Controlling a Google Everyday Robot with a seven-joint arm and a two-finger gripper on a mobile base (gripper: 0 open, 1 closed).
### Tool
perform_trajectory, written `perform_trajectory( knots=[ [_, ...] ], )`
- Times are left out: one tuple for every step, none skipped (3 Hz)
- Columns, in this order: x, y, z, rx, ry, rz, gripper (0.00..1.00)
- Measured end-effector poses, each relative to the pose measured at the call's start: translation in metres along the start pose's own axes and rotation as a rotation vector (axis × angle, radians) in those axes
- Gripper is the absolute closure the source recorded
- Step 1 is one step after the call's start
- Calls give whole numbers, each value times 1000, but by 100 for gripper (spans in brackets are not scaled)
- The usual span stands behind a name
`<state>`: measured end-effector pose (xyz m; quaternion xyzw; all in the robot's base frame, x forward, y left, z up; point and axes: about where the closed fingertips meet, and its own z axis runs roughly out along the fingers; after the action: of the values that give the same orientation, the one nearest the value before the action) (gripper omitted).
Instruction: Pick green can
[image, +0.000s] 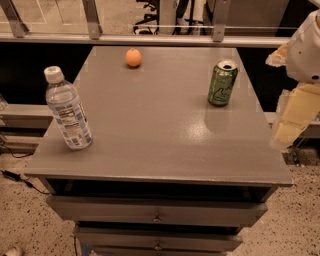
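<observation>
The green can (222, 83) stands upright on the grey table top (150, 130), near its far right edge. It is green with dark scribble markings and a silver top. My gripper (291, 120) hangs at the right edge of the view, beyond the table's right side, to the right of the can and nearer the camera. It is apart from the can and holds nothing that shows.
A clear plastic water bottle (67, 109) with a white cap stands at the table's left edge. An orange (133, 57) lies at the far middle. A railing (150, 39) runs behind the table. Drawers (157, 215) sit under the top.
</observation>
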<state>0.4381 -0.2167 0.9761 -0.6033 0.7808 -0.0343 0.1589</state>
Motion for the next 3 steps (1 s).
perform_trajectory(
  knots=[
    [0,0,0,0,0,0,0],
    [9,-19,5,34,-39,27,0],
    [28,-55,18,73,-120,91,0]
  ],
)
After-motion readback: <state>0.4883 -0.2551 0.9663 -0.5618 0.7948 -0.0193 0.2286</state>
